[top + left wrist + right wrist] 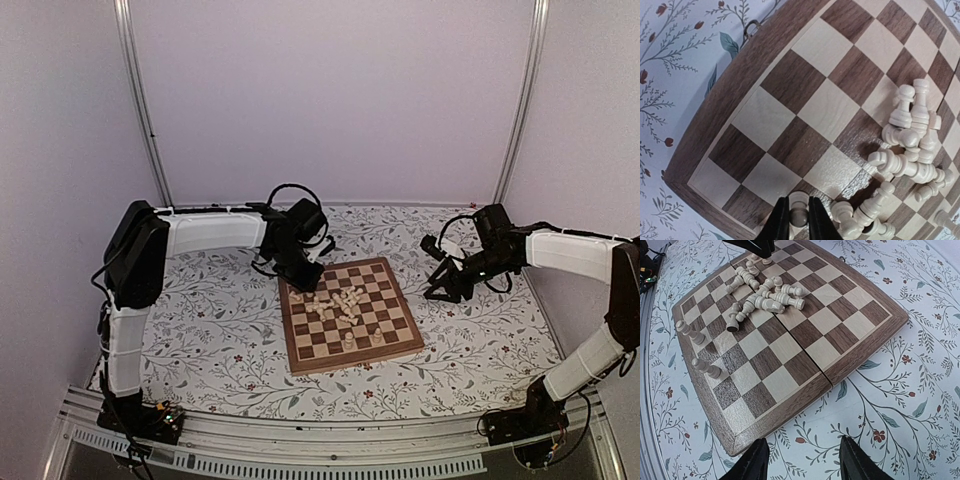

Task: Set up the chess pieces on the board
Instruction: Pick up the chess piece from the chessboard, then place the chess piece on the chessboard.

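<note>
The board (395, 330) lies in the middle of the floral cloth, also in the left wrist view (790, 80) and the right wrist view (840, 310). Several cream chess pieces (338, 303) lie in a heap on it (912, 135) (765, 297). Two pieces (696, 335) stand upright near the board's near edge. My left gripper (300, 276) (799, 220) is over the board's far left corner, shut on one cream piece (799, 210) that stands on a square. My right gripper (440, 290) (802, 462) is open and empty over the cloth just right of the board.
The floral tablecloth (220, 330) surrounds the board on all sides. A small metal clasp (751, 26) sticks out of the board's edge. Grey walls and two metal posts stand at the back.
</note>
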Available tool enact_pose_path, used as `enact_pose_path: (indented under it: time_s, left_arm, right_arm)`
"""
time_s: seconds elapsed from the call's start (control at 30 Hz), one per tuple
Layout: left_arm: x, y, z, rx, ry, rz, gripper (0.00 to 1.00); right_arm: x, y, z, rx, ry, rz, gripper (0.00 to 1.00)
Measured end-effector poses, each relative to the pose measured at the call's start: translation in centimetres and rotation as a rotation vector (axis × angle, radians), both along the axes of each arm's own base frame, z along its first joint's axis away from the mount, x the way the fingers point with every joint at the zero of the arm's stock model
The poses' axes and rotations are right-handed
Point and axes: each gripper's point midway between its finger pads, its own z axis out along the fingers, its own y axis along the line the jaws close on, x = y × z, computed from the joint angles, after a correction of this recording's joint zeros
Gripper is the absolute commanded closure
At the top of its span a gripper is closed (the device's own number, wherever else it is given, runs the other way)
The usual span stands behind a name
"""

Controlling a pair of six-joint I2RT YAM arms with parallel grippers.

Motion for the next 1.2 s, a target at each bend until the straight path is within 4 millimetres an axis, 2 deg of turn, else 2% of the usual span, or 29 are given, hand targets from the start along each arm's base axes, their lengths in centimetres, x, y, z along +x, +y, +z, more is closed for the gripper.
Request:
enact_pose_path:
  time_s: [0.3, 0.37, 0.47, 0.57, 0.63, 0.7, 0.83, 0.97, 1.07, 1.2]
  left_arm:
    - [-0.1, -0.2, 0.9, -0.018, -0.002, -0.001, 0.96]
    - [-0.2, -0.5, 2.2, -0.038, -0.018, -0.004, 0.96]
    - [-0.6, -0.6, 5.1, -0.08, -0.061, -0.006, 0.96]
    - [-2.0, -0.5, 7.5, -0.11, -0.09, -0.013, 0.96]
    - [-3.5, -0.3, 8.0, -0.114, -0.09, -0.025, 0.96]
    - [-5.2, -0.3, 7.6, -0.106, -0.073, -0.036, 0.96]
    - [-9.3, 0.2, 4.5, -0.054, 0.005, -0.059, 0.96]
    - [-12.6, 0.6, 2.1, -0.017, 0.072, -0.074, 0.96]
    - [-13.8, 0.4, 1.4, -0.017, 0.093, -0.081, 0.96]
    - [-14.0, 0.0, 1.3, -0.032, 0.096, -0.078, 0.96]
  right_arm:
    - [0.1, -0.1, -0.1, -0.007, -0.002, -0.004, 0.49]
    - [0.1, -0.1, -0.1, -0.008, -0.002, -0.005, 0.48]
    - [0.1, -0.2, -0.1, -0.012, -0.004, -0.006, 0.48]
    - [0.2, -0.2, -0.1, -0.015, -0.005, -0.007, 0.48]
    - [0.2, -0.2, -0.2, -0.017, -0.006, -0.008, 0.48]
    - [0.2, -0.3, -0.2, -0.02, -0.008, -0.009, 0.48]
    - [0.2, -0.3, -0.2, -0.023, -0.009, -0.011, 0.48]
    - [0.3, -0.4, -0.3, -0.028, -0.011, -0.013, 0.48]
    - [0.3, -0.4, -0.3, -0.029, -0.011, -0.014, 0.48]
    - [0.3, -0.4, -0.3, -0.03, -0.011, -0.014, 0.48]
